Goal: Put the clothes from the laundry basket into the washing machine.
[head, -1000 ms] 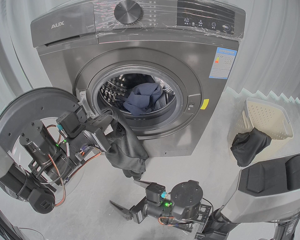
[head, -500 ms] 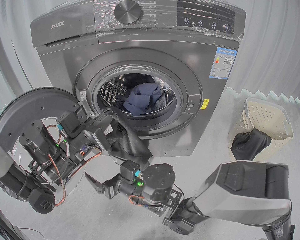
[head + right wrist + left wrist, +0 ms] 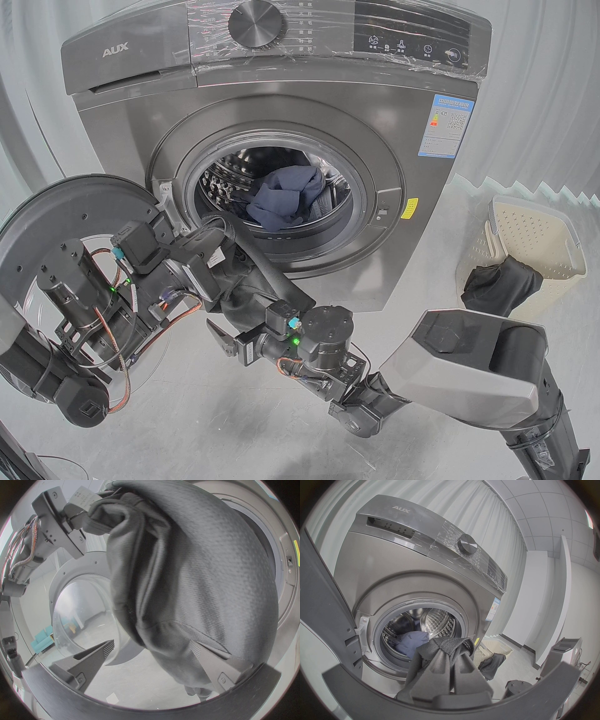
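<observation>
A dark grey garment [image 3: 265,290] hangs in front of the washing machine's [image 3: 375,125] open port, at its lower left rim. My left gripper [image 3: 215,240] is shut on the garment's top edge [image 3: 447,647]. My right gripper [image 3: 234,322] is open in front of the lower part of the hanging cloth [image 3: 187,573], which bulges between its fingers; one finger [image 3: 212,664] touches the cloth, the other finger [image 3: 93,658] stands apart. Navy clothes [image 3: 284,197] lie in the drum. At the right stands the cream laundry basket [image 3: 544,244] with a black garment [image 3: 500,290] draped over its rim.
The round machine door [image 3: 69,212] is swung open at the left, behind my left arm. The grey floor [image 3: 187,412] lies bare in front of the machine. Pale curtains hang behind and beside the machine.
My right arm has moved forward and left to the hanging garment, whose lower part is now lifted and bunched against the gripper. My left gripper has barely moved.
</observation>
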Tool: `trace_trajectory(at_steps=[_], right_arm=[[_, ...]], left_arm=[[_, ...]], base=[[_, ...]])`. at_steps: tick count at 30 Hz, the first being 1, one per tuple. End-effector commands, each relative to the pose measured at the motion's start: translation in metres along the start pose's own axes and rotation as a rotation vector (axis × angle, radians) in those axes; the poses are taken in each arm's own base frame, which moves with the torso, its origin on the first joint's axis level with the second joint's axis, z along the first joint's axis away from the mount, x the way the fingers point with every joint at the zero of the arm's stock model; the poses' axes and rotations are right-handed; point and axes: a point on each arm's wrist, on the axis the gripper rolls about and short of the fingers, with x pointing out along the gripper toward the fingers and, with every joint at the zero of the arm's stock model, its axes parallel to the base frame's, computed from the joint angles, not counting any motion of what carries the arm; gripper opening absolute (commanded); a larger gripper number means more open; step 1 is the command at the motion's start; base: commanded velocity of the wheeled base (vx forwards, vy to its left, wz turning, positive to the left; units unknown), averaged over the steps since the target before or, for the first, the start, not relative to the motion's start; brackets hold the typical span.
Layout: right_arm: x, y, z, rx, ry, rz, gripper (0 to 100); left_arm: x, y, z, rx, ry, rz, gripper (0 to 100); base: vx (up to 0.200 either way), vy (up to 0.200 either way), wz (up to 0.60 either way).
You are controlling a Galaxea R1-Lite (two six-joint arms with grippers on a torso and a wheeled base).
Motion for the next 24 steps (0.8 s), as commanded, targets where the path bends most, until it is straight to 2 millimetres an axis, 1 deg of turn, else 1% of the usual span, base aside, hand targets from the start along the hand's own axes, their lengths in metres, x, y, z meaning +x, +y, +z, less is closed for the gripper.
trace_trajectory(at_steps=[1, 18, 19, 24], right_arm=[[0.000, -0.010, -0.002, -0.004, 0.004, -0.022, 100], [0.004, -0.021, 0.003, -0.007, -0.018, -0.070, 100], [0.005, -0.022, 0.005, -0.006, -0.028, -0.077, 0], [0.006, -0.023, 0.007, -0.006, -0.029, -0.081, 0]], left_arm=[[0.000, 0.000, 0.001, 0.000, -0.004, -0.001, 0], [0.000, 0.000, 0.001, 0.000, -0.003, -0.002, 0], [0.000, 0.000, 0.001, 0.000, -0.003, -0.002, 0], [0.000, 0.000, 0.001, 0.000, -0.003, -0.002, 0]], base=[[0.000, 0.000, 0.00], [0.000, 0.000, 0.00], [0.000, 0.000, 0.00], [0.000, 0.000, 0.00]])
